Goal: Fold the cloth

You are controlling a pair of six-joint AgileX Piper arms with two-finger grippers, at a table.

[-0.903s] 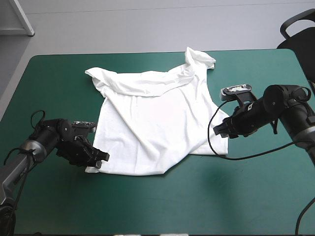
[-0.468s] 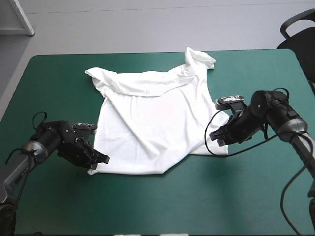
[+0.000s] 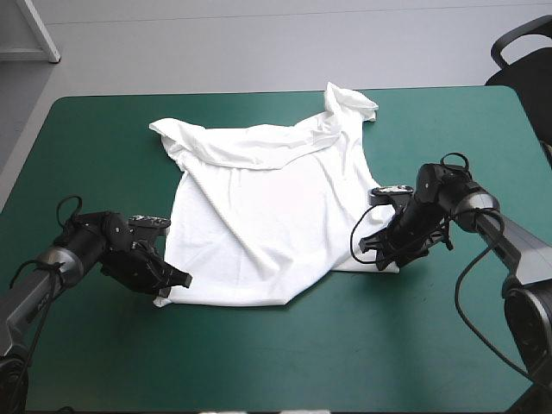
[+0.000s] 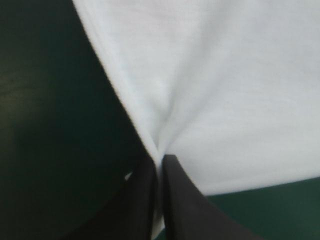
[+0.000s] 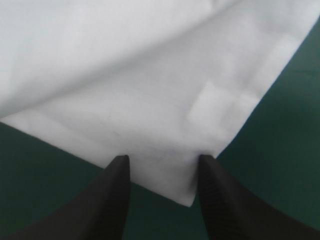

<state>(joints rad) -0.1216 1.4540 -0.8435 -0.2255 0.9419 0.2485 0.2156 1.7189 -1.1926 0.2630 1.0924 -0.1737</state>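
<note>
The left pincer (image 3: 172,281) sits low on the teal-green worktop (image 3: 276,362) with its black fingers pressed together on the T-shirt (image 3: 276,198), pinching the near left corner of the hem. In the left wrist view the pincer (image 4: 159,161) has a thin strip of white cloth running between its two fingers, and creases in the T-shirt (image 4: 215,90) fan out ahead of the tips.

Between the two pincers the T-shirt lies spread mostly flat. It is plain white and short-sleeved. A long diagonal fold crosses it, and the far part is rumpled, with one sleeve bunched into a peak well ahead of the right pincer.

The right pincer (image 3: 378,256) is at the near right corner of the hem, fingers spread. In the right wrist view the pincer (image 5: 162,161) stands with its tips either side of that corner of the T-shirt (image 5: 125,75), one finger (image 5: 119,175) at each edge. Just ahead of it is a pale square patch (image 5: 210,102) in the cloth. No writing can be read on it.
</note>
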